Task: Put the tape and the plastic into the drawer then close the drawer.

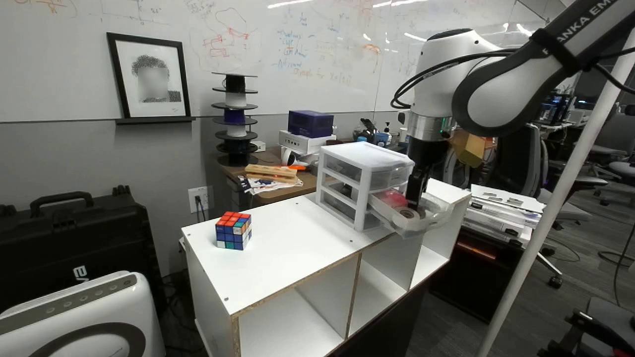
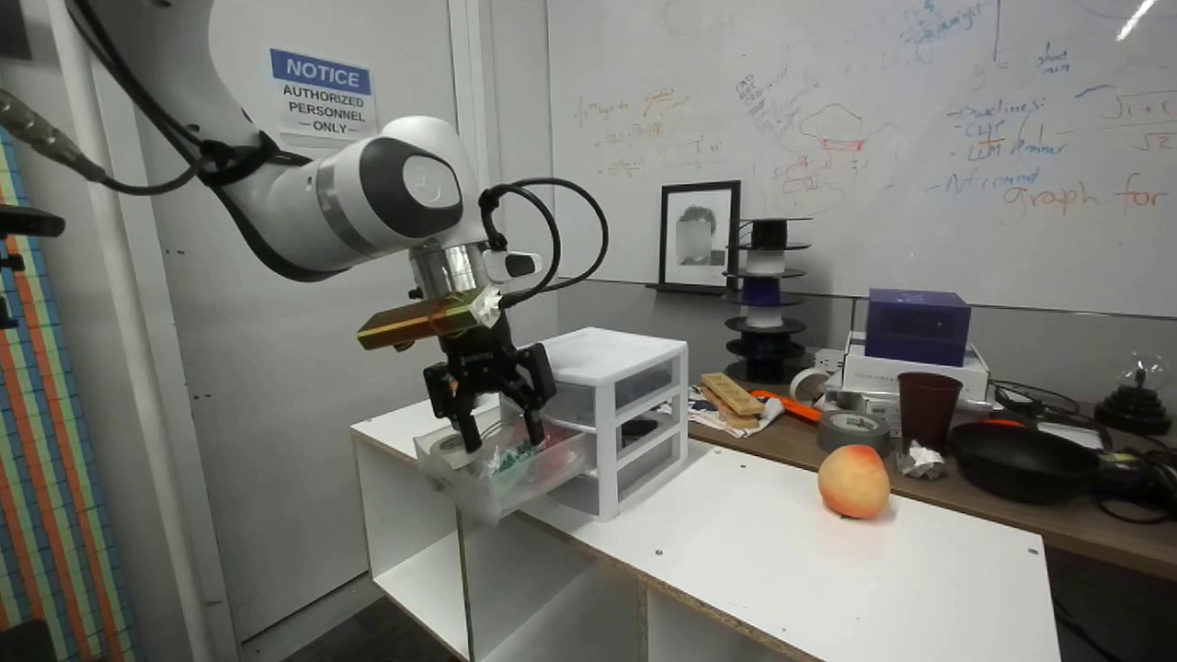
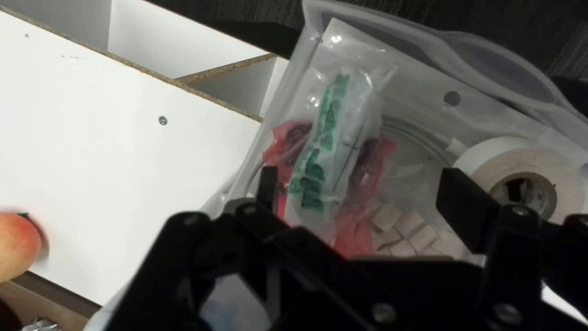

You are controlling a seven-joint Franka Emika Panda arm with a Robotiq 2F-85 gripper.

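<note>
Two fingers (image 3: 464,211) stand wide apart at the pulled-out translucent drawer (image 2: 541,480), which juts past the long, cubby-side edge of the bench (image 1: 283,255). Green-printed plastic (image 3: 328,142) lies in the drawer, between the fingers in the wrist view, with the white roll of tape (image 3: 528,161) also inside, just beside one fingertip; contact there cannot be told. Drawer unit (image 1: 367,152) stands on the bench, nearer one short end.

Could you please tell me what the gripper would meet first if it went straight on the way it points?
The gripper points down into the drawer and would probably meet the clear plastic with green print first, seen between its open jaws; depth is unclear, and one side might touch the tape.
</note>
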